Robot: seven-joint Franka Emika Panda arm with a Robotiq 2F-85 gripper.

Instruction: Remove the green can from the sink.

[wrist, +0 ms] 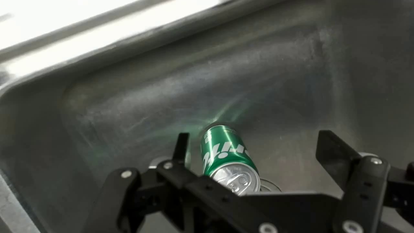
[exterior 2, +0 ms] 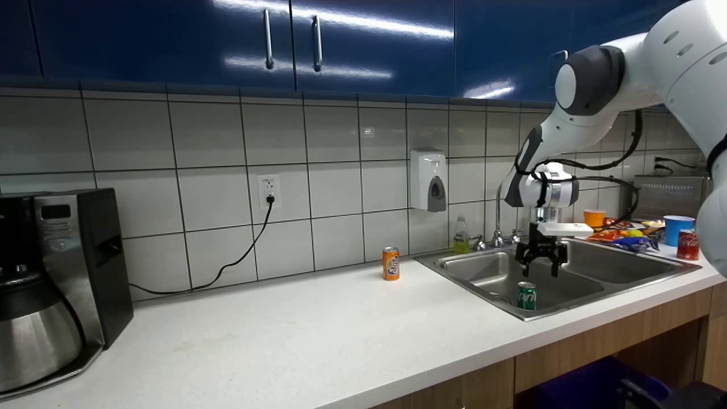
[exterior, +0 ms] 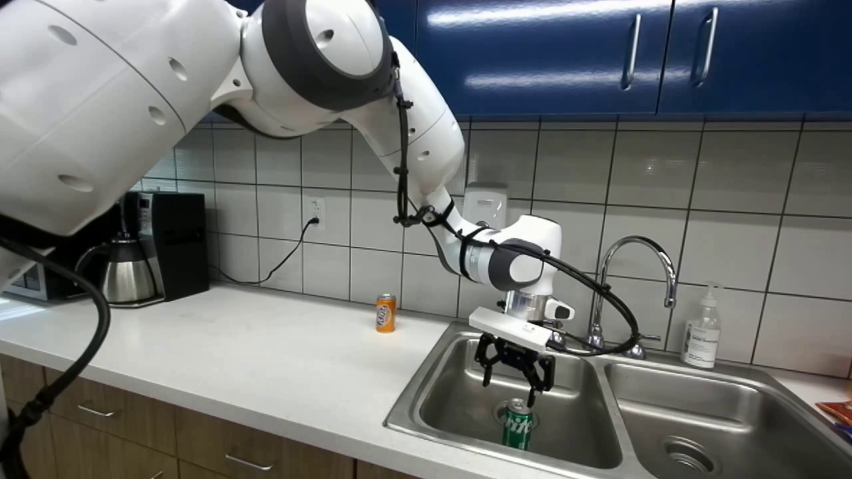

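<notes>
Hovering with gripper (exterior 2: 540,275) spread wide, empty. Find green can (wrist: 226,155) below it, upright in sink (exterior: 619,419), nearer one finger (wrist: 181,149). Could clip and topple green can if lowered without sideways correction.

The green can (exterior: 517,426) stood upright on the floor of the stainless steel sink (exterior: 618,412), inside the left of its 2 basins as both exterior views showed it; its side carried large white lettering, its silver top faced up with a pull tab; part of the drain (wrist: 271,185) showed beside it in the wrist view; a curved chrome faucet (exterior: 671,286) rose behind the 2 basins.
</notes>
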